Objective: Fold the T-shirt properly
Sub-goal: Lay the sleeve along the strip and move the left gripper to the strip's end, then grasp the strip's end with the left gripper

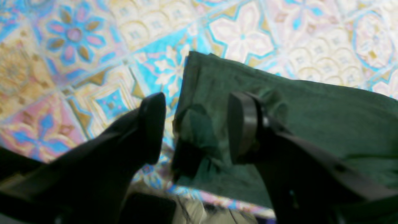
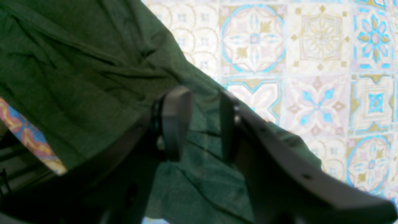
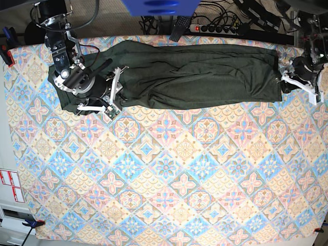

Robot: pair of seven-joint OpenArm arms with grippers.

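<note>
The T-shirt (image 3: pixel 179 74) lies as a long band along the far edge of the table (image 3: pixel 164 195), its long axis running side to side. The right gripper (image 3: pixel 114 92) hovers over one end and the left gripper (image 3: pixel 283 82) over the other, each with fingers (image 2: pixel 174 118) parted and holding nothing, cloth between them.

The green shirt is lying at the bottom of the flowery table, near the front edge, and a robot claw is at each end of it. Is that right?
Not quite. The shirt lies along the top of the table, by the far edge, not the bottom. The base view shows this. The rest holds: the right claw is at one end and the left claw at the other.
</note>
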